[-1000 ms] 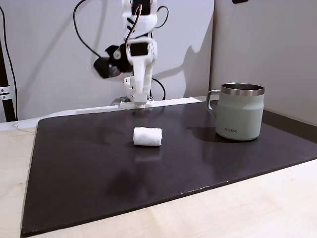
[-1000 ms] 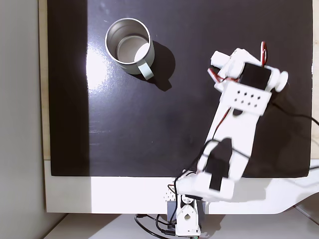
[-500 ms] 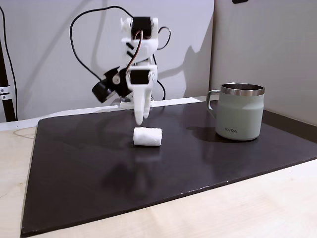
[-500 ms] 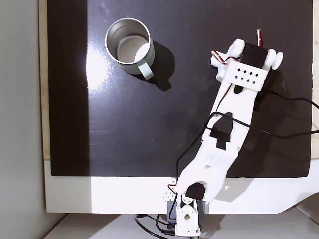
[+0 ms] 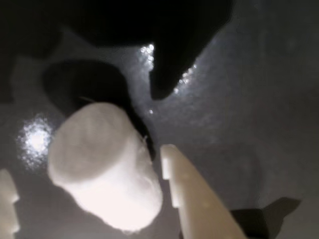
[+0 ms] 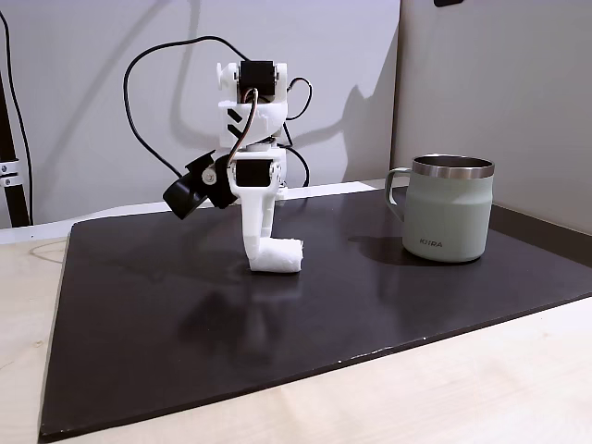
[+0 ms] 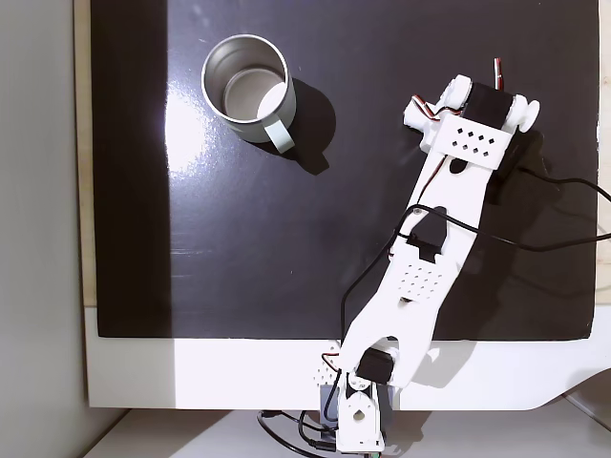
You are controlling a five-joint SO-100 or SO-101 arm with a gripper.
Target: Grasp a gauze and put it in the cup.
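- The pincer point(image 5: 84, 184) is spread open around the gauze point(image 5: 102, 169), one finger on each side, gripping nothing.
- The gauze lies on the black mat point(image 6: 370, 296).
- The cup point(image 6: 449, 208) stands well apart on the mat, upright.

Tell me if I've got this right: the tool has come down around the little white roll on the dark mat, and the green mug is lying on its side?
Not quite. The mug stands upright on the mat, as a fixed view shows. The tool is indeed open around the roll.
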